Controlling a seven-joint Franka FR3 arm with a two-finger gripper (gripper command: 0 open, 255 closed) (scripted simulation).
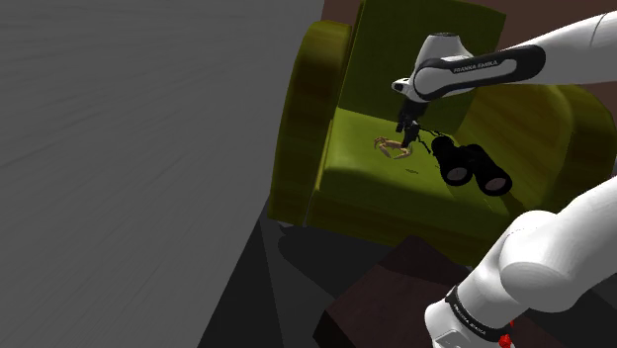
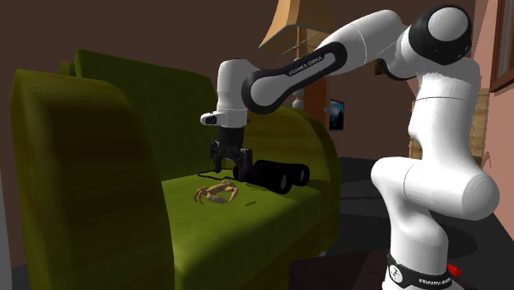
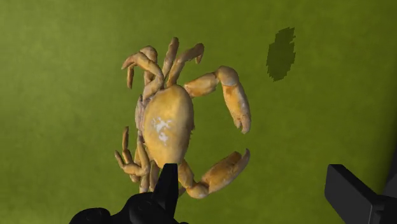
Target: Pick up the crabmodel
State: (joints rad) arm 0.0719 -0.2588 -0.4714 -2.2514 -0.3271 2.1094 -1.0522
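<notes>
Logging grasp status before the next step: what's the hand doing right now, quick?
Hand: open, fingers apart, holding nothing; the crab lies on the green seat beneath it.

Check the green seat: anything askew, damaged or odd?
Nothing stands out. The crab lies shell-up and intact on the green seat, the binoculars sit beside it, and the end effector is open above the crab.

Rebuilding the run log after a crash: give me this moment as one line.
stage: pre-grasp | crab: lying on green seat, not held | end effector: open, above crab | binoculars: on seat beside crab
</notes>
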